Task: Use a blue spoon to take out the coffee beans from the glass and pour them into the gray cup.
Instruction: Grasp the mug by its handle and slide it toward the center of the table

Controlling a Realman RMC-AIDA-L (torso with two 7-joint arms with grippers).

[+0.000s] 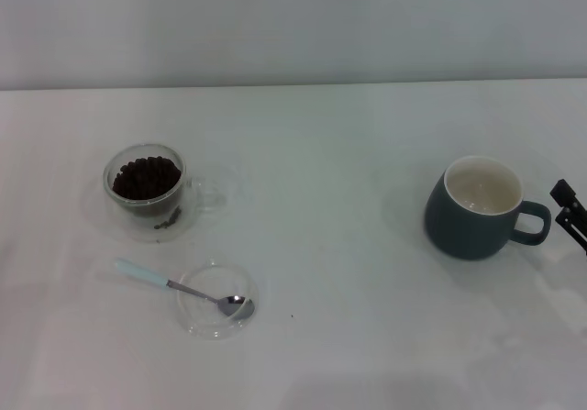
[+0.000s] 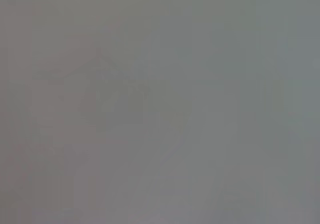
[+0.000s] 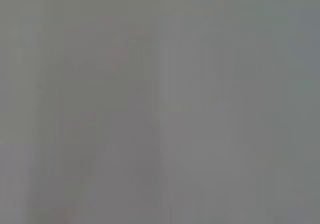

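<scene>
The blue spoon (image 1: 180, 286) lies in the lower left of the head view, its pale handle pointing toward the upper left and its shiny metal bowl resting inside a flat clear glass saucer (image 1: 200, 323). The handle reaches out past the saucer's rim onto the white bench (image 1: 339, 245). Nothing is holding it.

Above the spoon, in the left middle of the same frame, stands the glass (image 1: 145, 193), upright, with its clear side handle turned toward the right. The coffee beans (image 1: 146, 178) fill it in a dark heap close to the rim. The glass and the saucer are near each other but apart.

Well away, in the right middle of the frame, the gray cup (image 1: 474, 208) stands upright with its loop handle pointing to the right edge. Its cream inside shows no beans.

At the far right edge, just beside the cup's handle, a black part of the right gripper (image 1: 570, 210) pokes into the frame. Only this small piece shows, so I cannot tell whether its jaws are open or closed; it touches nothing that can be seen. The left gripper does not appear in this view.

The left wrist view is a flat gray field with no thing to make out.

The right wrist view is the same: an even gray field, no thing recognisable.
</scene>
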